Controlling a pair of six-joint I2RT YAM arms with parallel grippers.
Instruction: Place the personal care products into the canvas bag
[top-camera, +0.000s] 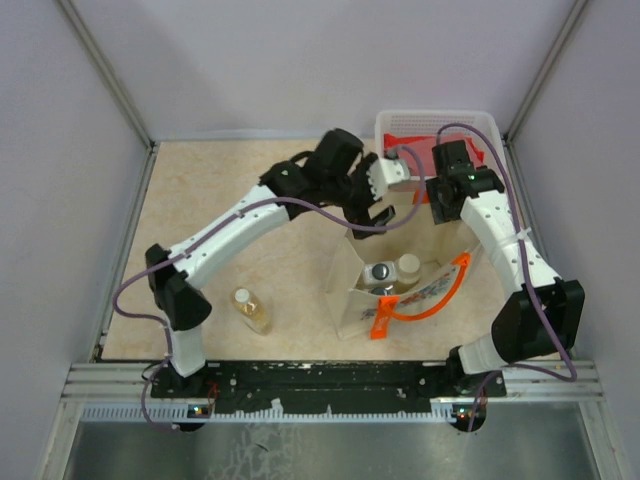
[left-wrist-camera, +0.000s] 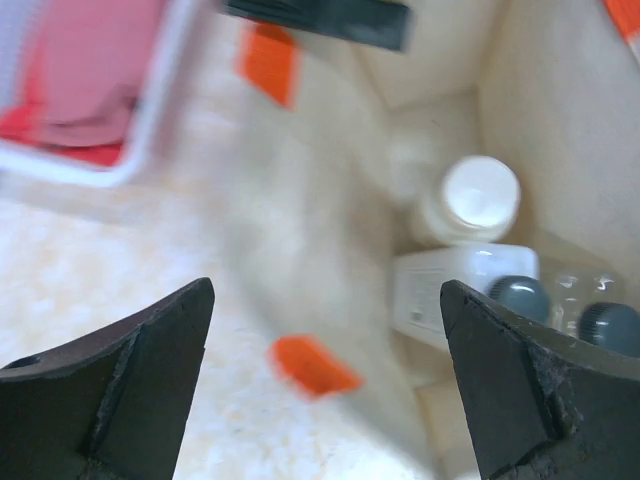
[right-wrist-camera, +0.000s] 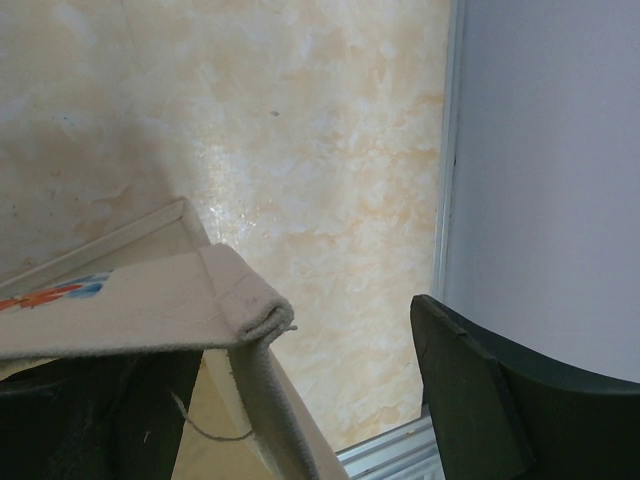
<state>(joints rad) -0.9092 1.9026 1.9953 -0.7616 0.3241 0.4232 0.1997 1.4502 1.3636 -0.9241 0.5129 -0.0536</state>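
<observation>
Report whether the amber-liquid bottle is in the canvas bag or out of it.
Out. The amber-liquid bottle sits on the table, to the left of the canvas bag and apart from it.

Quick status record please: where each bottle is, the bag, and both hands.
in bag: cream bottle, white bottle, clear bottle
on table: amber bottle, left of canvas bag
left hand: open, above bag mouth
right hand: open, bag rim between its fingers, not clamped
remaining: amber bottle
</observation>
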